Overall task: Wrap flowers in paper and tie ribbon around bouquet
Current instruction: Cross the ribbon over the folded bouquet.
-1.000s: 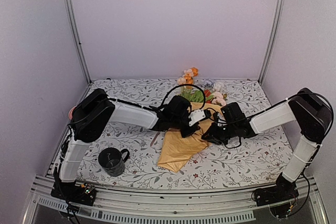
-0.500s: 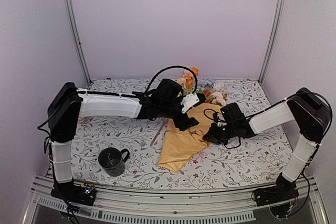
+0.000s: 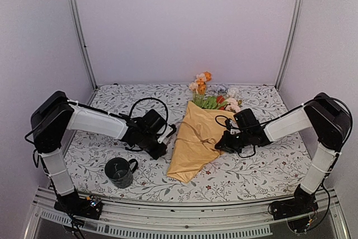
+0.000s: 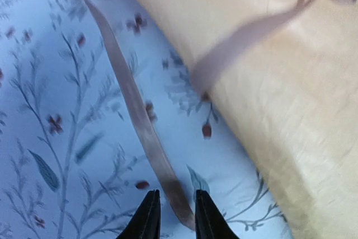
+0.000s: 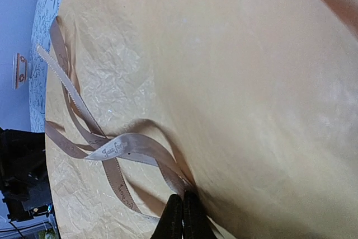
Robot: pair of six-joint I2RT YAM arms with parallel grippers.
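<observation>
Flowers (image 3: 208, 94) sit wrapped in the paper (image 3: 193, 144); the right hand pinches a ribbon (image 5: 114, 152) end over it, knot untied.

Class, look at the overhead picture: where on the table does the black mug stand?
The black mug stands near the table's front-left edge, just in front of the left arm's end effector and left of the bouquet.

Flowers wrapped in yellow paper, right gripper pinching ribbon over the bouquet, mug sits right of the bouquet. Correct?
One error: the mug sits left of the bouquet, near the left arm's base, as the top external view shows. The rest holds: the right gripper pinches the ribbon over the paper.
</observation>
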